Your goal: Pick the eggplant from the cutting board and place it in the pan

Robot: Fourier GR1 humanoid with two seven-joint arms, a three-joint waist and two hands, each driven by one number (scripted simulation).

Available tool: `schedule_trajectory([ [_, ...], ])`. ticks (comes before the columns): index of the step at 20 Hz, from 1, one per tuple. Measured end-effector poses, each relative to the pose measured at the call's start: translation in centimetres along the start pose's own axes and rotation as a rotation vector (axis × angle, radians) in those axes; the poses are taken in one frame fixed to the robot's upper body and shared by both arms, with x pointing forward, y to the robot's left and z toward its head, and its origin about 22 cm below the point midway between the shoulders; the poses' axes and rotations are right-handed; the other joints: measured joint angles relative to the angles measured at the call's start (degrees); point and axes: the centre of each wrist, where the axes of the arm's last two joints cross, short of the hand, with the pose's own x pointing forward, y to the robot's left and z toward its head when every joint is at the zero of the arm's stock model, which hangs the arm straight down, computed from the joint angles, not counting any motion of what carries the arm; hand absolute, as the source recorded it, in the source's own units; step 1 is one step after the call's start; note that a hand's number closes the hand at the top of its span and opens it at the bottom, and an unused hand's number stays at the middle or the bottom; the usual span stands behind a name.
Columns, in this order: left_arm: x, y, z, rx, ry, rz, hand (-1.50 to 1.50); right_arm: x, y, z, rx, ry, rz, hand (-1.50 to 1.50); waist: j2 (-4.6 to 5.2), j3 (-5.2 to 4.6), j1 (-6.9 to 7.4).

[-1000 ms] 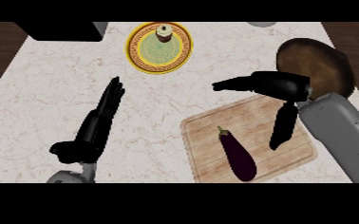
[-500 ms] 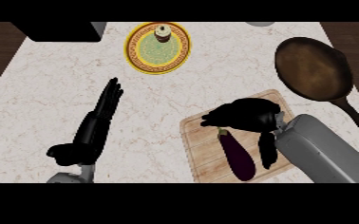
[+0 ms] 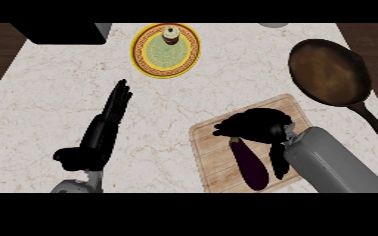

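A dark purple eggplant (image 3: 249, 164) lies lengthwise on the wooden cutting board (image 3: 214, 152) at the lower right. My right hand (image 3: 255, 123) hovers over the board just above the eggplant's stem end, fingers curled and pointing left, with the thumb (image 3: 278, 161) hanging down beside the eggplant's right side. It does not hold the eggplant. The brown pan (image 3: 328, 72) sits at the upper right, handle running toward the lower right. My left hand (image 3: 103, 128) rests open on the counter at the left, fingers straight and pointing up.
A yellow plate (image 3: 151, 55) with a small jar (image 3: 171, 34) on it stands at the top centre. A black block (image 3: 63, 32) fills the top left corner. Pale marble counter lies between the plate and the board.
My right hand has drawn back from near the pan, moving left and down onto the cutting board over the eggplant's top end. The left hand has stayed put.
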Motion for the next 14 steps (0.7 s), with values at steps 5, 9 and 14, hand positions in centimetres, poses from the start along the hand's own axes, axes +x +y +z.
schedule_trajectory([
  [5, -0.1, 0.3, 0.3, -0.003, 0.002, -0.003, 0.00, -0.9, 1.7, -0.9, -0.015, 0.009, -0.032, -1.50, 0.01, 0.00, 0.04],
  [9, -0.5, 0.0, 0.5, -0.003, 0.002, -0.004, 0.00, -1.2, 1.5, -1.6, -0.025, 0.002, -0.052, -1.50, 0.03, 0.00, 0.04],
  [14, -0.7, 0.5, 0.6, -0.002, 0.006, -0.001, 0.00, -0.8, 2.2, -3.4, -0.013, 0.016, -0.053, -1.50, -0.02, -0.06, 0.05],
])
